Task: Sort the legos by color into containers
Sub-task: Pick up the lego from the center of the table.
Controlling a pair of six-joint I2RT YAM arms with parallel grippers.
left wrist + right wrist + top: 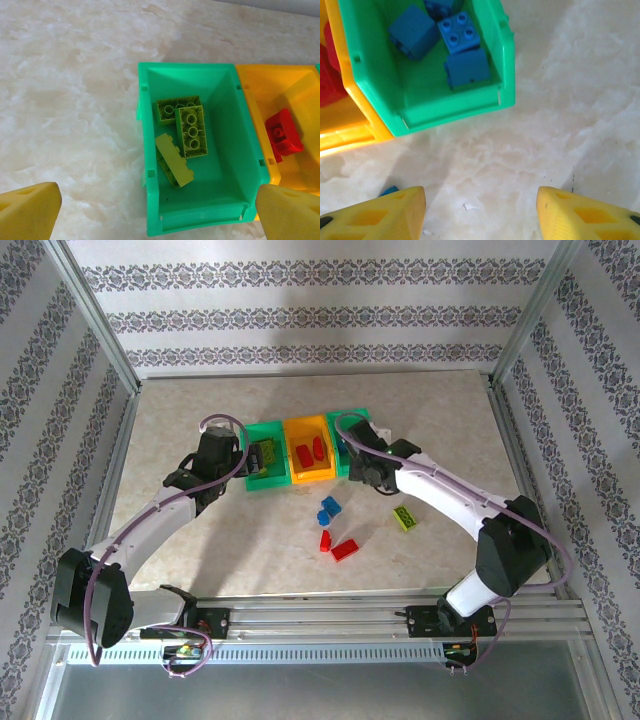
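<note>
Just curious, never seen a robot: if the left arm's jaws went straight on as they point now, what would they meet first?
Probably the yellow-green bricks in the left green bin; depth is unclear, so the bin's near wall might come first.

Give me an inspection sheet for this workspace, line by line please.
Surface: pale marbled table, no spills seen.
Job's things: left green bin holds yellow-green bricks; orange bin holds red bricks; right green bin holds blue bricks. Unsorted on the table: two blue legos, two red legos, one yellow-green lego.
Clutter: nothing seen.
Grippers: left gripper open and empty over the left green bin; right gripper open and empty over the table beside the right green bin.
Cables: lavender cables loop along both arms.
Surroundings: patterned walls, metal frame.
</note>
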